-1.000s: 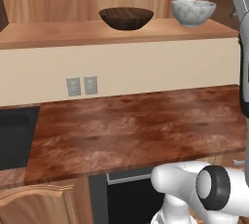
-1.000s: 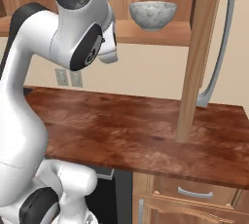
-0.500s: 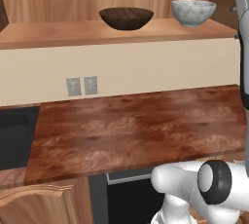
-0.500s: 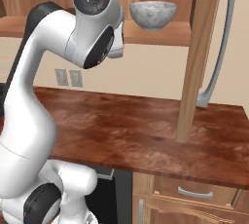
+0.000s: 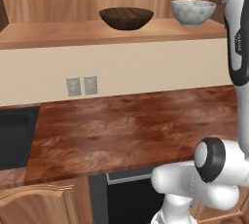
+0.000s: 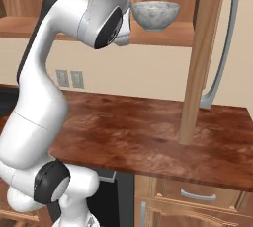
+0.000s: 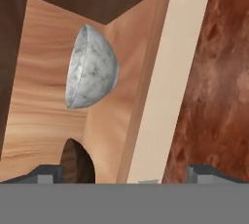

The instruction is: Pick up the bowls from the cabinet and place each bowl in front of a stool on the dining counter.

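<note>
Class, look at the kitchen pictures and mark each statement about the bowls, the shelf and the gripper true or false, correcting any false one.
1. Both bowls sit on the cabinet shelf. True.
2. The stone bowl is upside down. False: it stands upright, rim up.
3. The wooden bowl is left of the stone bowl in the left base view. True.
4. The gripper holds the stone bowl. False: its jaws are open, holding nothing.
5. A bowl rests on the reddish-brown worktop. False: neither does.
</note>
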You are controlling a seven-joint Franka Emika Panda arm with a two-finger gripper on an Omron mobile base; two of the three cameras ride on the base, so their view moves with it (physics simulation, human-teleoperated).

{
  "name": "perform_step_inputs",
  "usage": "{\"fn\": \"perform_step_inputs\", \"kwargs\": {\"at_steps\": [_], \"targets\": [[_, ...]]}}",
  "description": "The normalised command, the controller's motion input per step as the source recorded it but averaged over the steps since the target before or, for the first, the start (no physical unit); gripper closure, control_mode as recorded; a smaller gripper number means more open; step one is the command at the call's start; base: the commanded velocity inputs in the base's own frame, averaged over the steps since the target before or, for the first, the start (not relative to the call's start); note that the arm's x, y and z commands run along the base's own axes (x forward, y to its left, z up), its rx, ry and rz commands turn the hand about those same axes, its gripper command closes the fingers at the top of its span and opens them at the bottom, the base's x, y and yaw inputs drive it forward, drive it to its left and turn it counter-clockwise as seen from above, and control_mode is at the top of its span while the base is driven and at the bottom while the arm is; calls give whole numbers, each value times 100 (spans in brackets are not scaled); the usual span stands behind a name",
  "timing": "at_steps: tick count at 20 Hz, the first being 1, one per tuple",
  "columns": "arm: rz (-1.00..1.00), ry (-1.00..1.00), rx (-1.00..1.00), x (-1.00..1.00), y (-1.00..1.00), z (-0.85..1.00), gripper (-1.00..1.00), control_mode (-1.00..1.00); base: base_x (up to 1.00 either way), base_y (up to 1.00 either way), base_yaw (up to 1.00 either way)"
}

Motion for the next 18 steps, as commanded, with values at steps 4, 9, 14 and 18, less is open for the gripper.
{"fn": "perform_step_inputs", "kwargs": {"at_steps": [4,9,14,18], "targets": [[1,7,0,49,0,0,-100,-100,0,0,0],[1,2,1,39,-8,0,-100,-100,0,0,0],[0,0,1,30,-9,-8,-100,-100,0,0,0],[0,0,0,21,-1,-18,-100,-100,0,0,0]]}}
